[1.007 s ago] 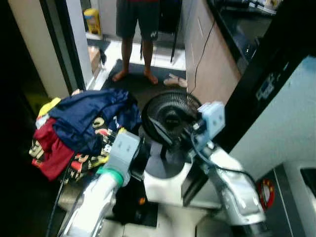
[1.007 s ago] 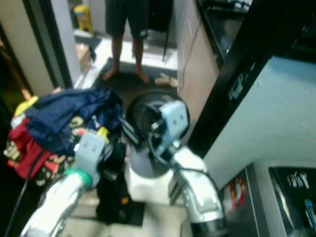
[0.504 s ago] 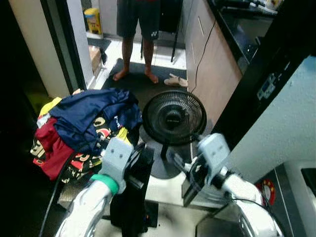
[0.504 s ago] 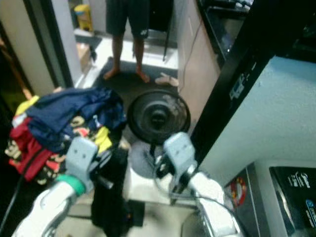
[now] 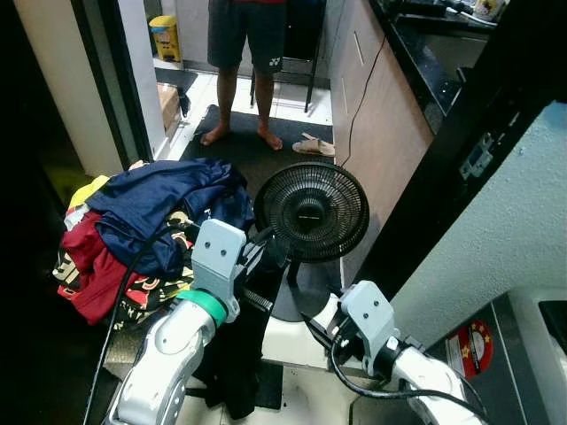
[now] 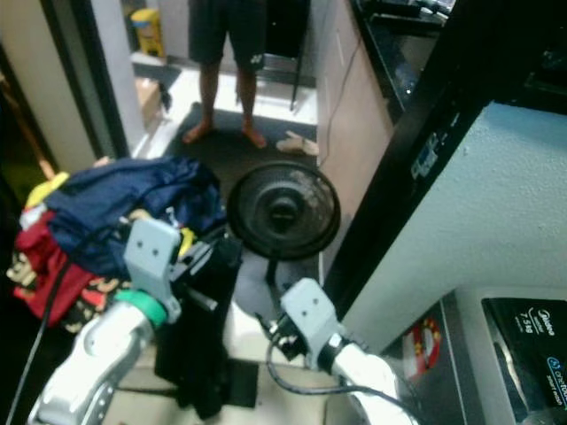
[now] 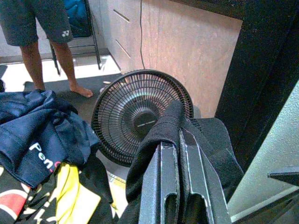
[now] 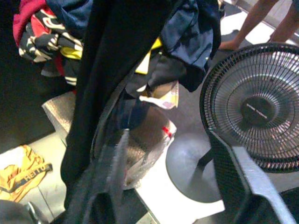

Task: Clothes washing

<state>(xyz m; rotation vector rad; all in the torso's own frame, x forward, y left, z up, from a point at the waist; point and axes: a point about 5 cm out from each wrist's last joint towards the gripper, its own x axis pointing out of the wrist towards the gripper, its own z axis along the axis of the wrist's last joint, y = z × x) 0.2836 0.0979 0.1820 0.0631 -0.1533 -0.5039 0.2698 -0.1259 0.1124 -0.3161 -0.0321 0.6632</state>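
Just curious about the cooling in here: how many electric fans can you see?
1. A black floor fan stands on its round base on the floor, right of the clothes pile. Others may be hidden behind the light wood-coloured cabinet.

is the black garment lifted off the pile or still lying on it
Lifted: the black garment hangs straight down from the shut left gripper, beside the clothes pile.

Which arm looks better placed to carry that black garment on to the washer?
The left: its pincer is shut on the black cloth garment. The right pincer hangs open, holding nothing.
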